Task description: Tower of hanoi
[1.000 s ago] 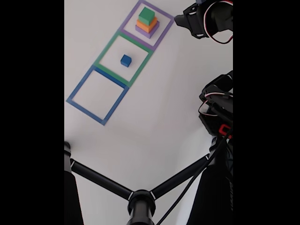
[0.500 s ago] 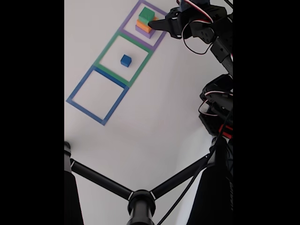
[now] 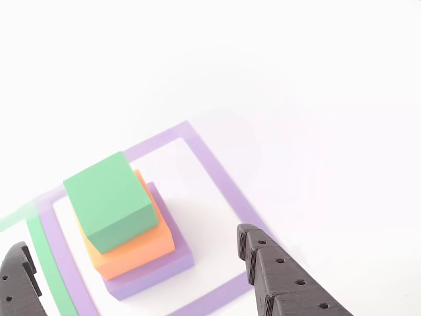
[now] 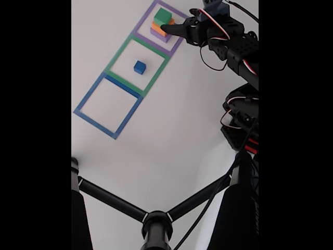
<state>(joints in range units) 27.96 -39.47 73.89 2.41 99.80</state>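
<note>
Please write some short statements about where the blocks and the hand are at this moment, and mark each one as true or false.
1. The green block sits on top of the orange block. True.
2. The blue cube lies inside the blue square outline. False: it lies inside the green square outline; the blue one holds no block.
3. The hand is shut on the green block. False: its fingers stand apart on either side of the stack and touch nothing.
4. The purple slab is the lowest block of the stack. True.
5. The stack stands inside the purple square outline. True.
</note>
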